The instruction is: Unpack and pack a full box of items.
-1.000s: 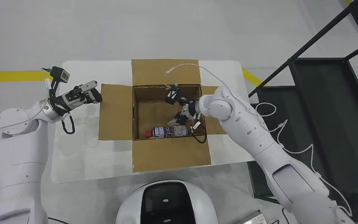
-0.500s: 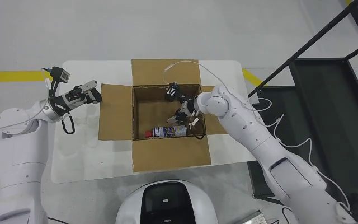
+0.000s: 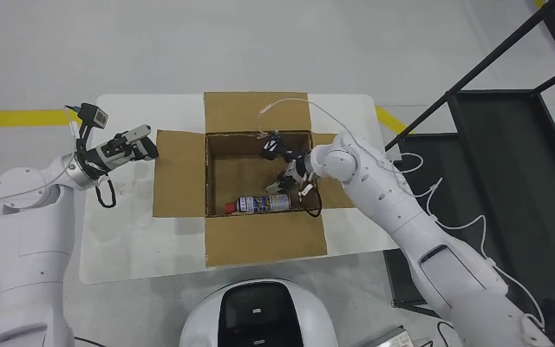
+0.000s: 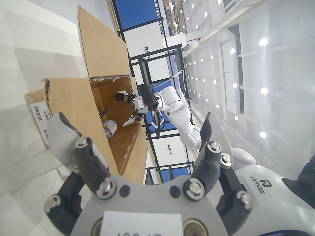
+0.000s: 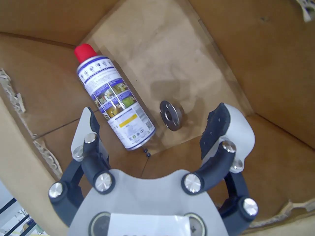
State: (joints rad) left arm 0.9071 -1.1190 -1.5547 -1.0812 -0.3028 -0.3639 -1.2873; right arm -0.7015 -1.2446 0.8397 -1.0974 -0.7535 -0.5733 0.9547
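Observation:
An open cardboard box (image 3: 178, 173) stands on the white table. On its floor lies a spray can (image 3: 260, 204) (image 5: 113, 99) with a red cap, along the near wall. A small metal flange ring (image 5: 171, 118) lies tilted beside the can's base. My right gripper (image 3: 276, 163) (image 5: 154, 112) hangs inside the box above the can's base and the ring, open and holding nothing. My left gripper (image 3: 149, 143) (image 4: 133, 124) is open and empty over the table, just outside the box's left flap. From there it faces the box (image 4: 105, 50), the can (image 4: 109, 127) and the right gripper (image 4: 123, 109).
All the box's flaps are folded outward above the table (image 3: 130, 225). A black metal rack (image 3: 486, 130) stands close to the table's right side. A couple of tiny dark bits (image 5: 147, 153) lie by the can's base. The far half of the box floor (image 5: 152, 50) is bare.
The right gripper has shifted only slightly inside the box, staying open. The left arm has kept still.

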